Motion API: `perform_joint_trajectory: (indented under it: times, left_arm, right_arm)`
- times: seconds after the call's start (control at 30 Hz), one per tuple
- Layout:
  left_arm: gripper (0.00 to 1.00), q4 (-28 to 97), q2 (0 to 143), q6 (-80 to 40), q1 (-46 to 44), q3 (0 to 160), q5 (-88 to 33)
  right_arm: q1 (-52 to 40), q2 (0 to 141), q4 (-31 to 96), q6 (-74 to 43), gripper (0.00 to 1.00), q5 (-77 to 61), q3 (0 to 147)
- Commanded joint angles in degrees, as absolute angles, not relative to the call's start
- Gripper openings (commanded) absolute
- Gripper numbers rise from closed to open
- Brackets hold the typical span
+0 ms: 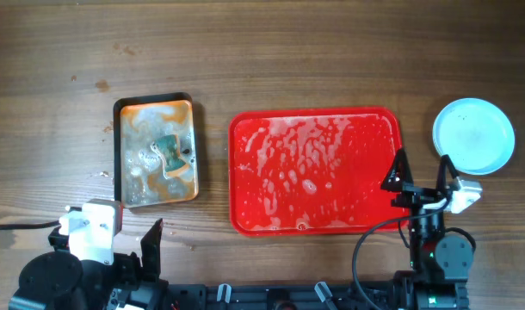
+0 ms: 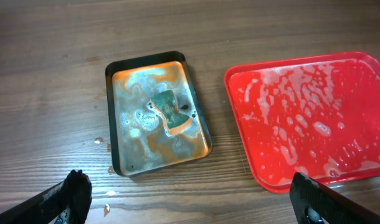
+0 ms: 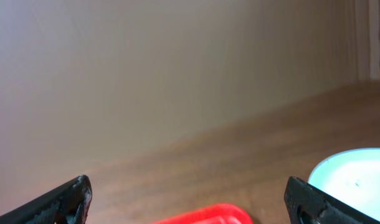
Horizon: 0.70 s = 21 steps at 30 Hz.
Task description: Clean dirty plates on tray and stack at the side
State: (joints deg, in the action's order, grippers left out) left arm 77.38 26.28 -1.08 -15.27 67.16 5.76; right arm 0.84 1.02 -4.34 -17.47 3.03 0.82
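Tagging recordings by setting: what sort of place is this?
Probably a lab bench staged for dishwashing, not a real kitchen: wooden table, foamy red tray, stained metal tray holding a sponge, pale plate beside.

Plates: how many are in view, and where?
1 disc visible: pale blue plate on the table, right of the red tray. It may be a stack hiding more beneath. None on the tray.

Bits you can't really make out

Overhead, the plates (image 1: 473, 135) read as one disc, can't tell how many are stacked. Right wrist view crops the plates (image 3: 358, 180) to a corner arc and the red tray (image 3: 205, 215) to a sliver; left wrist view cuts off the tray's right side and the left gripper (image 2: 189, 180) fingers (image 2: 65, 199).
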Motion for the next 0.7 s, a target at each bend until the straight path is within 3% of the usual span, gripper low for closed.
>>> perform_joint_trajectory:
  times: [0.0, 0.13, 0.27, 0.67]
  left_arm:
    - [1.0, 77.3, 26.2, -0.2, -15.6, 67.5, 6.1]
    - [1.0, 77.3, 26.2, -0.2, -15.6, 67.5, 6.1]
    - [1.0, 77.3, 26.2, -0.2, -15.6, 67.5, 6.1]
    - [1.0, 77.3, 26.2, -0.2, -15.6, 67.5, 6.1]
  right_arm:
    - [0.7, 0.1, -0.5, -13.5, 1.0, 1.8, 0.3]
    - [0.6, 0.1, -0.4, -8.8, 1.0, 1.0, 0.3]
    - [0.6, 0.1, -0.2, 7.9, 1.0, -5.0, 0.3]
    - [0.6, 0.2, -0.1, 5.7, 1.0, -4.3, 0.3]
